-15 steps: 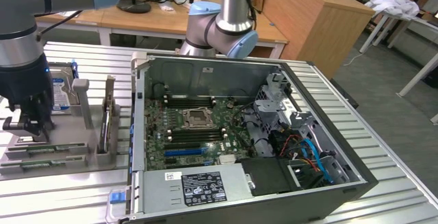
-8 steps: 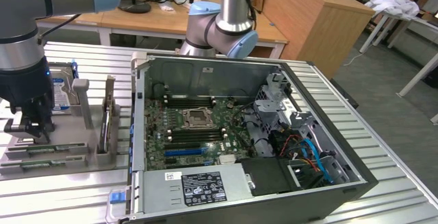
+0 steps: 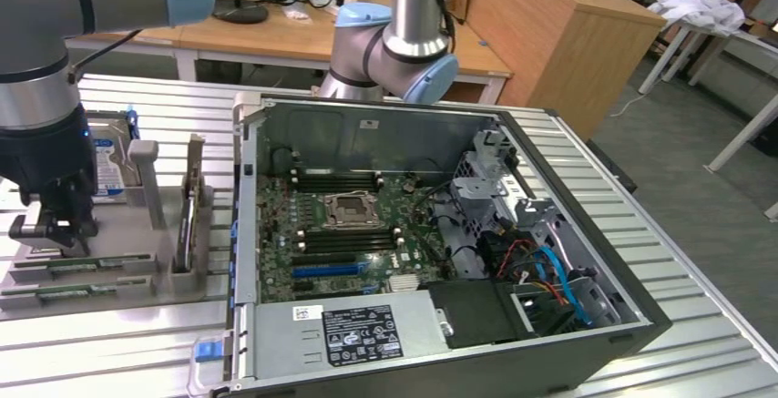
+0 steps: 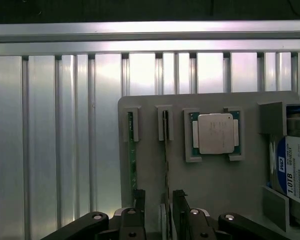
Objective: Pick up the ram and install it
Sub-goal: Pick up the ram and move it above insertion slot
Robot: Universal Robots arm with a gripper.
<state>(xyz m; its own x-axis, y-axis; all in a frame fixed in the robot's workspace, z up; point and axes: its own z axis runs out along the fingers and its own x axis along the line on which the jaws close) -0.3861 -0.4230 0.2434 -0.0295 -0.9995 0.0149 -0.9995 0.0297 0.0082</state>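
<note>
Ram (image 4: pixel 165 145), the long flat green circuit-board stick, is standing on edge in a slot of the grey fixture tray (image 4: pixel 215 185), just beside the open black computer case (image 3: pixel 547 362). Its long axis is running straight into the gap between the fingers of the black gripper (image 4: pixel 160 197). One finger is flanking each flat face, spread wide and gripping nothing. Contact: cannot tell. A second green stick (image 4: pixel 132 150) is sitting just outside one finger. The square silver processor chip (image 4: pixel 216 132) is lying on the other side, with the blue-labelled hard drive (image 4: pixel 296 172) beyond it.
</note>
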